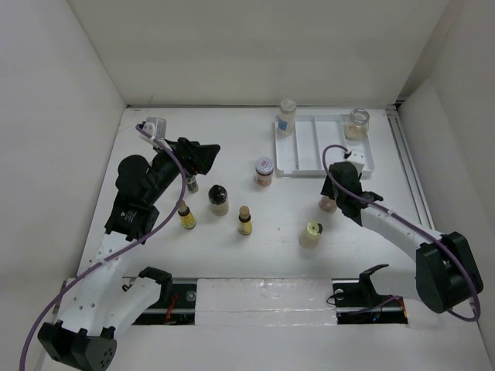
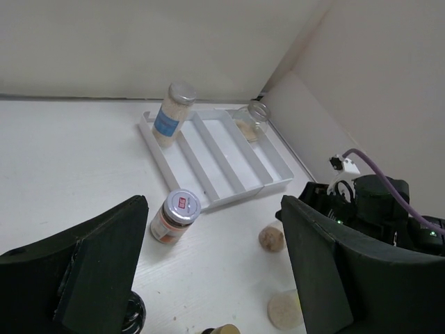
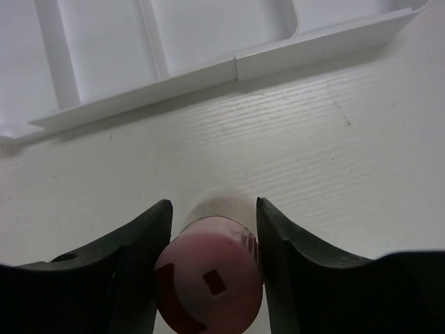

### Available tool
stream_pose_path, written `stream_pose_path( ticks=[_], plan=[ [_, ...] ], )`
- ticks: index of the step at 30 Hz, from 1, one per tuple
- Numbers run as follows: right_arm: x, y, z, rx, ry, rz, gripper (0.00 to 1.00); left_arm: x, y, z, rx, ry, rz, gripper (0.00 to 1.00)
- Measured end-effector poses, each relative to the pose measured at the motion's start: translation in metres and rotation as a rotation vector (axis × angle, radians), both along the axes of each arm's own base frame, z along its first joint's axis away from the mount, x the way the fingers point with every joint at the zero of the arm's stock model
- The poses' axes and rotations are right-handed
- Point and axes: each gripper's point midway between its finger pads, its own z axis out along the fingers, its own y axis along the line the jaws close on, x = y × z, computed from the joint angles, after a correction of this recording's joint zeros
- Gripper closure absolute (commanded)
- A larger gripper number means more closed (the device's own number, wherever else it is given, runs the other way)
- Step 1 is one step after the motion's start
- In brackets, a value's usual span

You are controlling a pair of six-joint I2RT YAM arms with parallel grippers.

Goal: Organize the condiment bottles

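Pink-capped bottle (image 3: 208, 278) stands upright, cap up, between right fingers (image 3: 299, 271), grip unclear; left fingers (image 2: 97, 264) spread, holding nothing.

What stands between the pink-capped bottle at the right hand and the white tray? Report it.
Nothing visible. The pink-capped bottle sits between the right hand's fingers, and only bare table lies between it and the white tray's near wall.
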Motion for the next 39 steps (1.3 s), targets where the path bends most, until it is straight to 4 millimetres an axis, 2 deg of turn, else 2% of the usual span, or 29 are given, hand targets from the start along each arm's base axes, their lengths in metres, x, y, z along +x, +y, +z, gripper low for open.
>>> stream_pose_path(
  ticks=[3, 5, 7, 9, 11, 14, 15, 17, 19, 22, 25, 31, 35, 39],
  plan=[
    [0.001, -0.002, 0.01, 0.001, -0.034, -0.014, 0.6, 0.0, 0.0, -0.001, 0.0, 0.002, 0.0, 0.27],
    [0.003, 0.0, 0.023, -0.003, -0.071, -0.001, 0.6, 0.0, -0.001, -0.002, 0.002, 0.005, -0.003, 0.27],
    [0.009, 0.002, 0.043, -0.014, -0.122, 0.009, 0.62, 0.0, -0.001, -0.003, 0.002, 0.006, -0.006, 0.27],
    [0.023, 0.003, 0.072, -0.014, -0.19, 0.005, 0.62, 0.001, -0.001, -0.003, 0.002, 0.007, -0.006, 0.27],
    [0.045, 0.002, 0.108, -0.003, -0.28, -0.004, 0.62, 0.002, -0.002, -0.005, 0.004, 0.011, -0.007, 0.27],
    [0.09, -0.018, 0.157, 0.011, -0.392, -0.042, 0.62, 0.003, -0.003, -0.008, 0.006, 0.018, -0.011, 0.27],
    [0.107, -0.026, 0.169, 0.01, -0.421, -0.056, 0.62, 0.003, -0.003, -0.009, 0.007, 0.019, -0.011, 0.27],
    [0.135, -0.043, 0.176, -0.004, -0.439, -0.085, 0.62, 0.003, -0.003, -0.008, 0.006, 0.019, -0.01, 0.27],
    [0.155, -0.059, 0.17, -0.025, -0.423, -0.108, 0.62, 0.002, -0.003, -0.008, 0.006, 0.018, -0.011, 0.27],
    [0.175, -0.08, 0.142, -0.049, -0.358, -0.128, 0.62, 0.002, -0.002, -0.008, 0.006, 0.016, -0.008, 0.27],
    [0.177, -0.1, 0.112, -0.055, -0.281, -0.139, 0.62, 0.002, -0.002, -0.007, 0.005, 0.015, -0.006, 0.27],
    [0.179, -0.137, 0.084, -0.042, -0.222, -0.182, 0.61, 0.003, -0.002, -0.009, 0.006, 0.019, -0.005, 0.27],
    [0.193, -0.146, 0.053, -0.012, -0.166, -0.167, 0.58, 0.003, -0.002, -0.009, 0.007, 0.019, -0.005, 0.27],
    [0.205, -0.144, 0.021, 0.021, -0.11, -0.135, 0.54, 0.003, -0.002, -0.009, 0.007, 0.019, -0.006, 0.27]
  ],
)
